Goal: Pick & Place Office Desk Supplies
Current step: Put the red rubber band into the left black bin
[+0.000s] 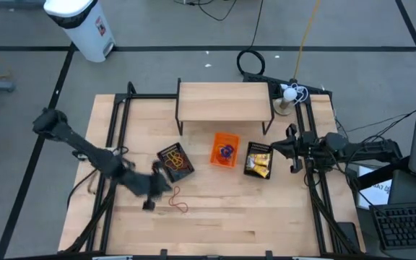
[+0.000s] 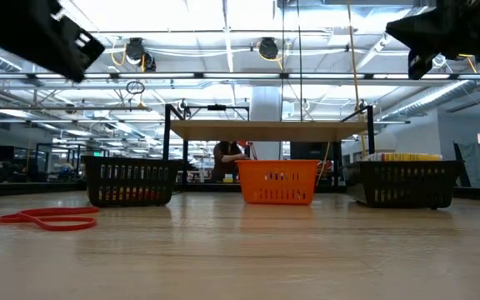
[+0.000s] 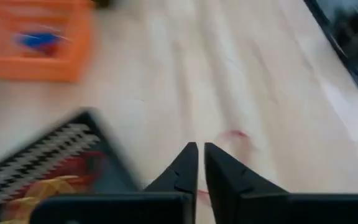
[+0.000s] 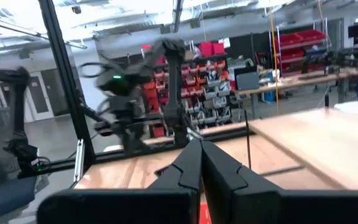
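My left gripper (image 1: 159,192) (image 3: 201,155) hangs shut above the table, just on the near side of the left black mesh bin (image 1: 175,162), which holds red and yellow rubber bands. Nothing shows between its fingertips. A loose red rubber band (image 1: 178,202) (image 2: 48,218) lies flat on the wood just beyond it. The orange bin (image 1: 224,149) holds blue and purple rings. The right black mesh bin (image 1: 258,160) holds yellow packets. My right gripper (image 1: 276,148) (image 4: 201,149) is shut and empty, drawn back high at the table's right side.
A low wooden shelf (image 1: 224,101) stands at the back, behind the three bins. Black frame rails (image 1: 118,123) run along both table sides. A white lamp-like object (image 1: 287,97) sits at the back right. Bare wood (image 1: 251,217) spreads along the near edge.
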Action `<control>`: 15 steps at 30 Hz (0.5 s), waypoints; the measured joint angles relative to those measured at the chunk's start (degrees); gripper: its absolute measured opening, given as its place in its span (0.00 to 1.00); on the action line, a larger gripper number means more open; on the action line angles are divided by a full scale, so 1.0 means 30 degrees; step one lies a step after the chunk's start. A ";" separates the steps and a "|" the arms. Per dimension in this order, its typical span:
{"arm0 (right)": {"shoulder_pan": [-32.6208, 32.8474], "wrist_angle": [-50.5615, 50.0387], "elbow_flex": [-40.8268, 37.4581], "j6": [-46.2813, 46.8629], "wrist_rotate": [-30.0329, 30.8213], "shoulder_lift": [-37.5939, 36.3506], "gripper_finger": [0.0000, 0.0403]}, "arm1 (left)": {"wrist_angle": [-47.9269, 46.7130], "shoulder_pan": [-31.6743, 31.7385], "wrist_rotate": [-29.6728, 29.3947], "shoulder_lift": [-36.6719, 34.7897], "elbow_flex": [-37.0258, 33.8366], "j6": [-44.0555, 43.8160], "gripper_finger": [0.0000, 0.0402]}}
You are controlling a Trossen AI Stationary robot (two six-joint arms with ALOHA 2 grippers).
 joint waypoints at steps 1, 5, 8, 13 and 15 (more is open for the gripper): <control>0.0000 -0.0109 -0.0053 0.0114 0.0001 0.0002 0.00 | -0.0369 -0.0490 0.0220 0.1005 0.0692 -0.0218 0.10; 0.0000 -0.0176 -0.0160 0.0181 -0.0002 0.0061 0.00 | -0.1575 -0.1887 0.1278 0.4840 0.3455 -0.0916 0.22; 0.0000 -0.0133 -0.0160 0.0181 -0.0002 0.0061 0.00 | -0.2996 -0.2505 0.1476 0.7279 0.5039 -0.0955 0.32; -0.0007 -0.0316 -0.0160 0.0424 -0.0481 0.0063 0.00 | -0.6153 -0.2083 0.1500 1.0277 0.6775 -0.0533 0.44; -0.0001 -0.0433 -0.0160 0.0707 -0.0828 0.0095 0.00 | -0.6376 -0.1596 0.1521 1.0866 0.6801 -0.0081 0.47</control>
